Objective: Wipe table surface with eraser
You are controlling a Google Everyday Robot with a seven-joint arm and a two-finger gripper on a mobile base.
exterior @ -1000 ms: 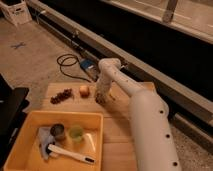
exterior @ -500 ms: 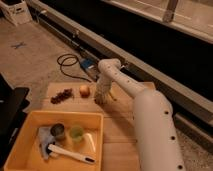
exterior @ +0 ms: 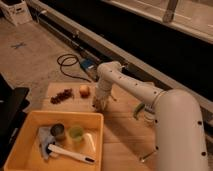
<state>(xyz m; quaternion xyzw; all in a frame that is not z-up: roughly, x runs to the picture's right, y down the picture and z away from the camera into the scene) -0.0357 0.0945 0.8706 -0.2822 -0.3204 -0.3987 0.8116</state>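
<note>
At the lower left of the frame a yellow bin sits on the worktop, holding cups and a white-handled brush. Up and to the right lie a dark cluster and a round fruit, close together. Just right of the fruit, near the frame's middle, the gripper points down at the worktop with its fingers pressed together. The dark shape at their ends is the fingertips themselves, with no eraser seen between them. The white arm sweeps in from the lower right, passing a green object.

The main risk is a weak hold: the eraser could slip out once dragged across the plank seams. A stroke leftward could also knock the fruit and cluster, which lie right beside it.
</note>
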